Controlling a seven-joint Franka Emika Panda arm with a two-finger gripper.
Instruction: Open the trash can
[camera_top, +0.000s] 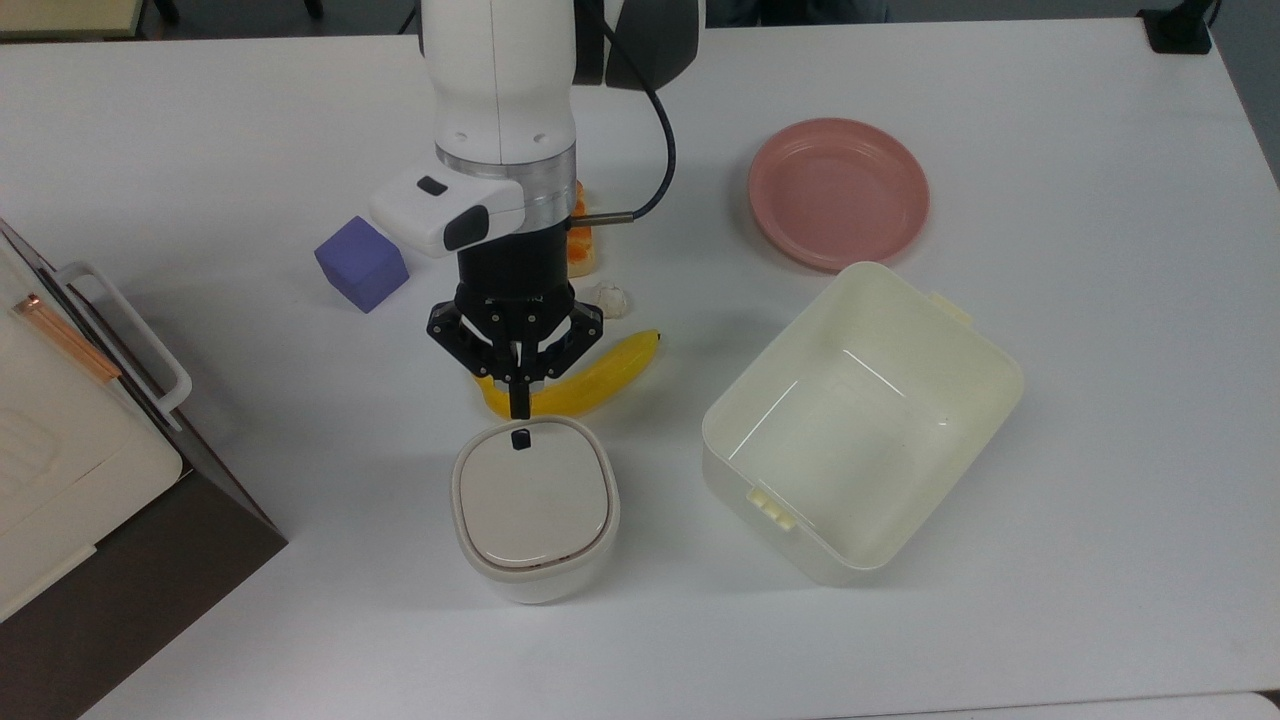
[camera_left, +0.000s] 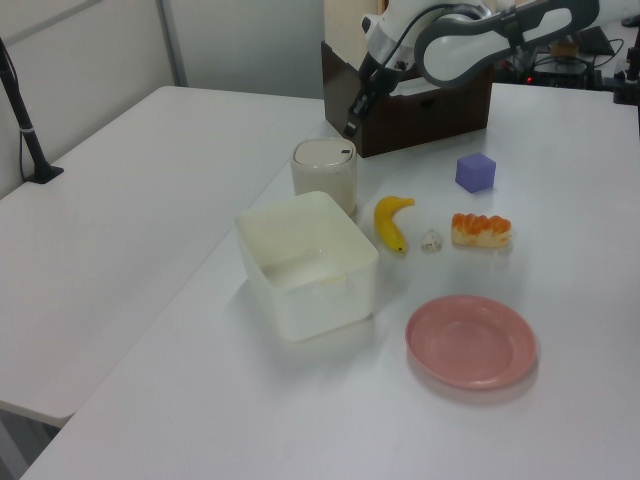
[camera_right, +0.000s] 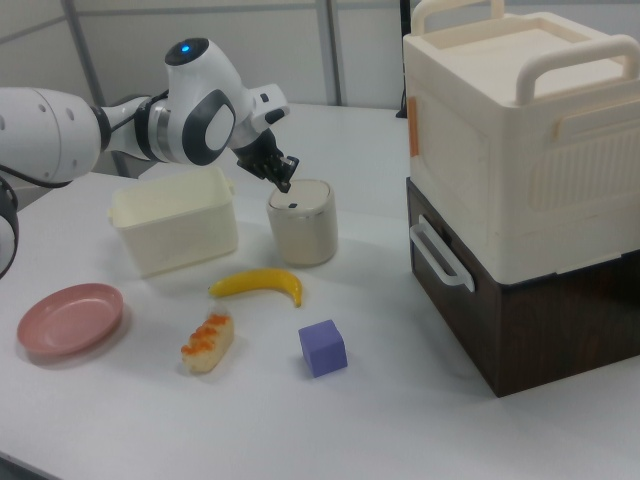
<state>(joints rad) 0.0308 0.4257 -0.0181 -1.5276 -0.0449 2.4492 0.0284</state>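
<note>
Overhead, gripper (camera_top: 519, 408), fingers together, tip just above trash can (camera_top: 535, 505) black button (camera_top: 521, 438), lid flat; banana (camera_top: 600, 375) just behind. Right view adds height: gripper (camera_right: 283, 184) clear of lid.

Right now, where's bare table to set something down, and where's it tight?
Free: the near strip below the trash can and cream tub in the top view, and the stretch on the top view's right of the pink plate. Tight: the middle, where banana, bread, purple cube and the pincer cluster.
</note>
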